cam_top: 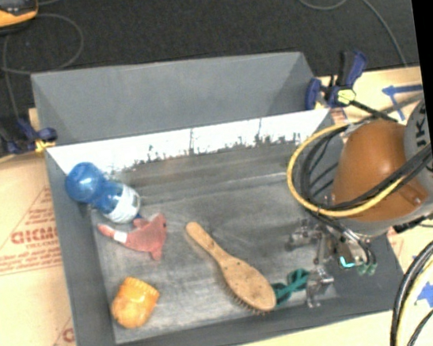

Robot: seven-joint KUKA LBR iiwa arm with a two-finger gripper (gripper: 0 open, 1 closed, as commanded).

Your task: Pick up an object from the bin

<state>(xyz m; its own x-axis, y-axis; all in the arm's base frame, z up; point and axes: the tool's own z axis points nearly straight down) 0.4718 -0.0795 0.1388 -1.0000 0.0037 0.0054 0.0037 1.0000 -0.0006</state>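
End effector (316, 268) beside teal piece (293, 283), grip unclear | bin (173, 94): brush (237, 273), bottle (101, 192), orange lump (135, 302)

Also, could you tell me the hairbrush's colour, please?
Light tan wood, the oval hairbrush, in the camera view.

Teal thing (293, 283) obscured in bin (173, 94)
The teal thing lies partly behind the wooden brush (232, 270) and the pincer (323, 275), its kind unclear; the arm's orange cover (372, 174) masks the bin's right wall.
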